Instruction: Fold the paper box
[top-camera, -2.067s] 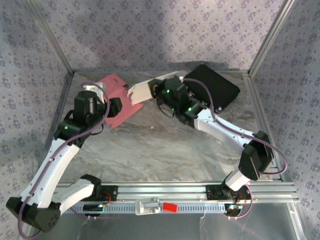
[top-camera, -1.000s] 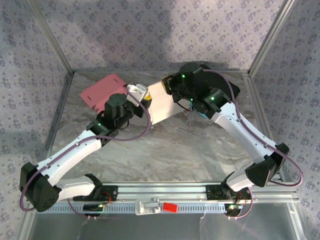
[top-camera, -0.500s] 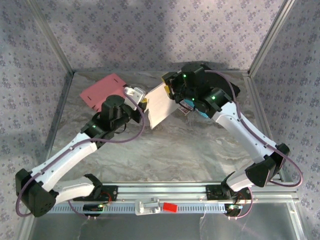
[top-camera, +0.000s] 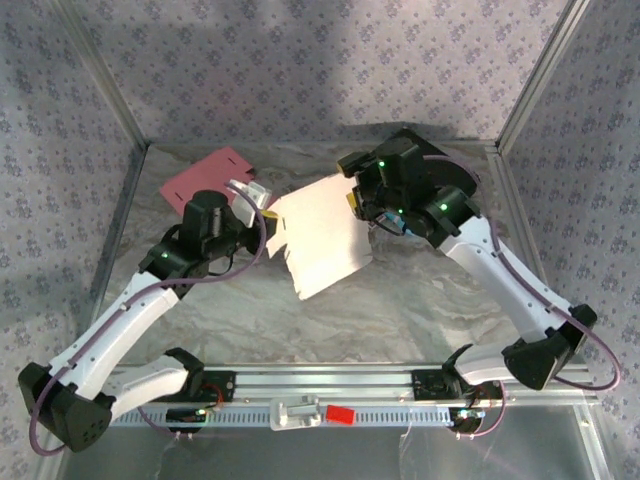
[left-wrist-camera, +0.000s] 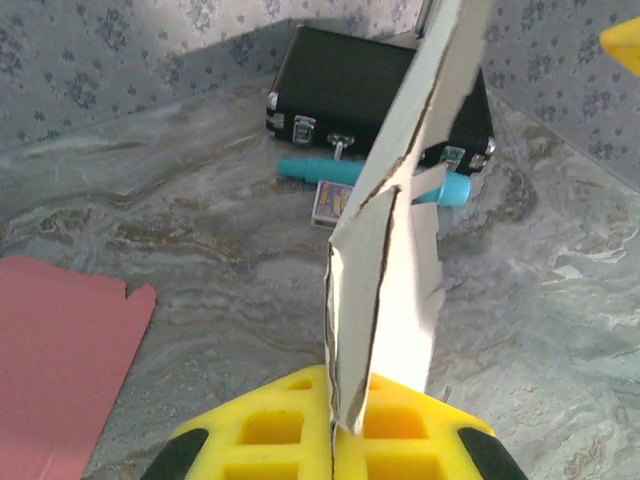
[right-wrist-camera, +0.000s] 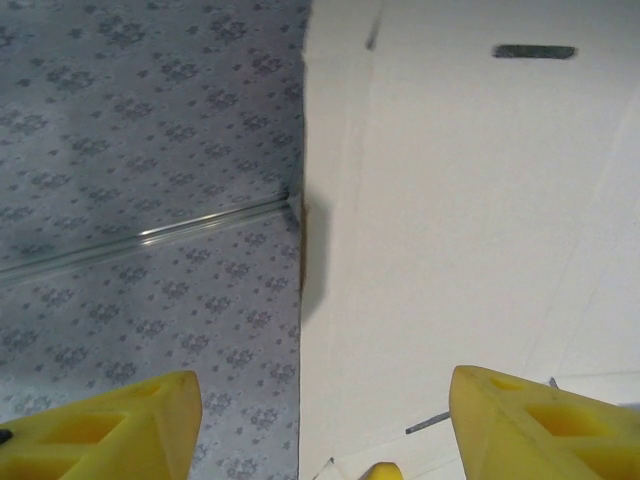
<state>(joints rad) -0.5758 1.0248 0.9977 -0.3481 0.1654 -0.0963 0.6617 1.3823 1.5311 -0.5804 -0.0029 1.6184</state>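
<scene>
The paper box (top-camera: 320, 240) is a flat cream cut-out sheet held above the middle of the table, its broad face turned up. My left gripper (top-camera: 265, 212) is shut on its left edge; in the left wrist view the yellow fingers (left-wrist-camera: 290, 430) pinch the sheet (left-wrist-camera: 385, 260) edge-on. At the sheet's far right corner my right gripper (top-camera: 357, 205) stands open. Its yellow fingertips (right-wrist-camera: 120, 425) are spread wide in front of the sheet's white face (right-wrist-camera: 470, 200), and nothing is clamped between them.
A pink flat sheet (top-camera: 205, 175) lies at the back left of the table (top-camera: 400, 300). A black case (left-wrist-camera: 370, 90) sits at the back right, with a cyan object (left-wrist-camera: 330, 170) and a small card (left-wrist-camera: 335, 200) in front of it. Patterned walls enclose the marbled table.
My right gripper has opened and let go of the sheet. The left gripper has shut on the sheet's left edge and drawn back left. The sheet has swung down flatter, toward the front.
</scene>
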